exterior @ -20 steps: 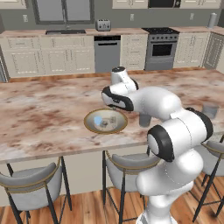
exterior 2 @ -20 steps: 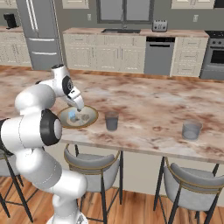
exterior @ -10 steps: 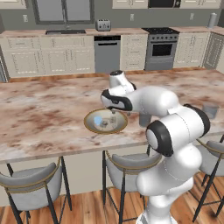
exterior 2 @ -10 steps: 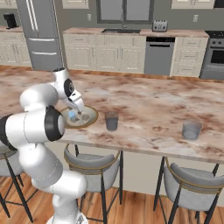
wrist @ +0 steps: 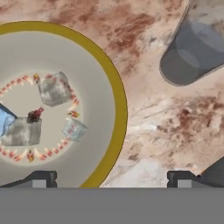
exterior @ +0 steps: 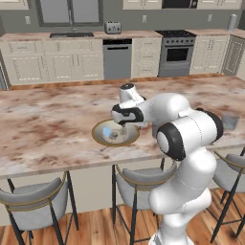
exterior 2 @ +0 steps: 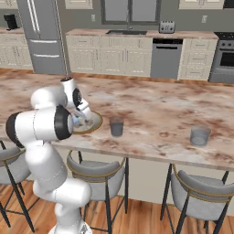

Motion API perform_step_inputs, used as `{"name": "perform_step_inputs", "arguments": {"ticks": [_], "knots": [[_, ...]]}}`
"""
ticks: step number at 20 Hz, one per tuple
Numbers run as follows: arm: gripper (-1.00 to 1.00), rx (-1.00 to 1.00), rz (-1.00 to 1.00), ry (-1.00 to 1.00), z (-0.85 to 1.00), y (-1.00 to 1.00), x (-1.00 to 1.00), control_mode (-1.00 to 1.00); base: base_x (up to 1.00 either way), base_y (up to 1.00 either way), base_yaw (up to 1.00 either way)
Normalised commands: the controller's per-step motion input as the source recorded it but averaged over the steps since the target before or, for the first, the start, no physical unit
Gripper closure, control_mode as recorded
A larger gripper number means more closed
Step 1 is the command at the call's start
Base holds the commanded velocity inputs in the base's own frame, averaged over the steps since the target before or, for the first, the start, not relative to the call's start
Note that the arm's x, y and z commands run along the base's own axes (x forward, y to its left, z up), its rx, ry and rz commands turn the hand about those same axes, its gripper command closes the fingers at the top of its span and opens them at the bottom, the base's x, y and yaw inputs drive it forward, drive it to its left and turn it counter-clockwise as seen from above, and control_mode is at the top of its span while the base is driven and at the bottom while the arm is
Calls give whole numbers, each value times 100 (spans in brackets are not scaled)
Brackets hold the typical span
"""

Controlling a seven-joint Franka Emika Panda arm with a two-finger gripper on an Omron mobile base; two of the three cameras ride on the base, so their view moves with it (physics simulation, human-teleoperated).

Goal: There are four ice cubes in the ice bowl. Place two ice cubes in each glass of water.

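Right now the arm is working on the first pickup: the gripper [wrist: 109, 177] is hanging low over the counter [exterior: 43, 124] at the near rim of the bowl [wrist: 114, 94], jaws spread wide and holding nothing. In the hand view the 2 fingertips are straddling the bowl's golden rim rather than any cube, so it looks like nothing is lined up for a grasp yet.

All 4 ice cubes [wrist: 54, 89] are sitting inside the bowl: 2 grey ones, a smaller pale one [wrist: 74, 129] closest to the rim, and a light blue one [wrist: 5, 121] at the edge of the hand view. Neither glass seems to be holding ice, so the task is judged barely begun.

The nearer glass [exterior 2: 117, 126] is standing just beside the bowl on the counter; the second glass [exterior 2: 200, 135] is standing well apart, farther along the counter.

Next, the gripper probably needs to be sliding inward over the bowl until 1 cube sits between the fingers, then dropping and closing. The cubes are tiny and likely slippery, so centring will be mattering a lot.
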Motion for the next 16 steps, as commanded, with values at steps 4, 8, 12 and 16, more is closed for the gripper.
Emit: {"name": "perform_step_inputs", "arguments": {"ticks": [4, 8, 12, 16], "knots": [[-100, 0, 3, 6, -7, 0, 34, -100, 0, 0, 0], [-100, 0, 6, 12, -19, 8, 23, -100, 0, 0, 0], [-100, 0, 7, 8, -19, 3, 35, -100, 0, 0, 0], [-100, 0, 7, 0, -12, 0, 25, -100, 0, 0, 0]]}}
